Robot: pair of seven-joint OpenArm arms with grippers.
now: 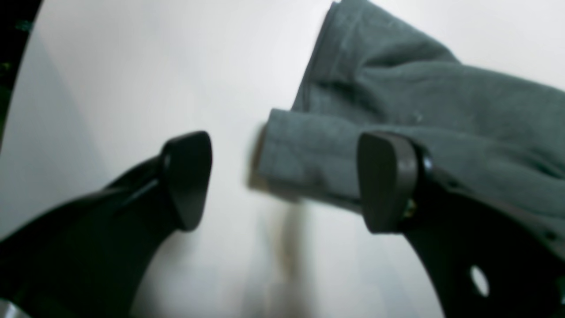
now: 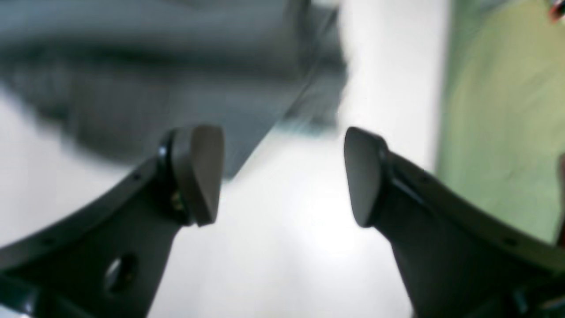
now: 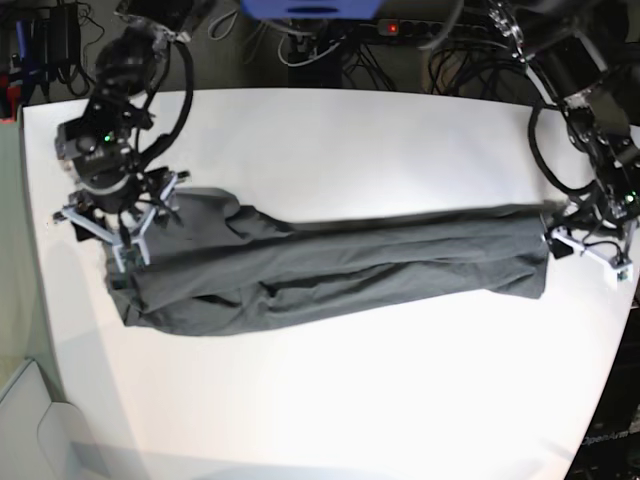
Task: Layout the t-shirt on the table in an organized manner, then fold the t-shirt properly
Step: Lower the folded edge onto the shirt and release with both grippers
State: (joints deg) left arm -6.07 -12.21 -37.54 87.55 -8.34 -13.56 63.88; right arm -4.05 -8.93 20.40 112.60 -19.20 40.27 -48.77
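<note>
though stretched, t-shirt (image 3: 340, 262) not between fingers (image 1: 187, 176)

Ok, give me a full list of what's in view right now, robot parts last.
t-shirt: one, dark charcoal grey, stretched in a long wrinkled band across the middle of the table.
table: one, white, under everything.
cables and power strip: several, dark, behind the table's far edge.
left claw: one, black, open, at the shirt's end on the base view's right, nothing between its pads.
right claw: one, black, open, at the shirt's other end, holding nothing.
</note>
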